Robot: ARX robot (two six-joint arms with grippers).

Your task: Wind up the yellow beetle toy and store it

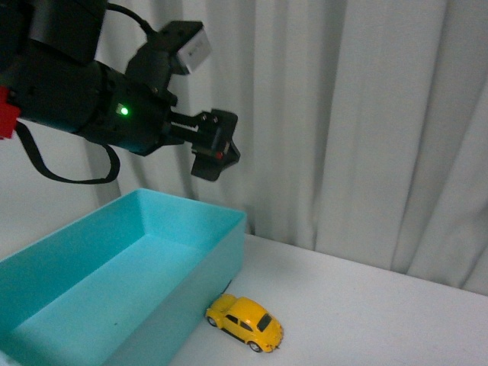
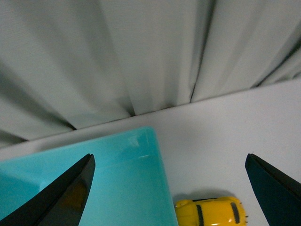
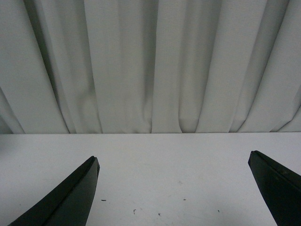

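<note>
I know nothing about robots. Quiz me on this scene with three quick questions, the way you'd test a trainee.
1. True or false: the yellow beetle toy already lies inside the turquoise bin.
2. The left end effector is: A) shut on the toy, B) open and raised in the air, holding nothing, C) resting inside the bin.
3. Fill in: behind the white table hangs a pale ____.

Key: 1, false: it stands on the table beside the bin's outer wall. 2, B. 3, curtain.
</note>
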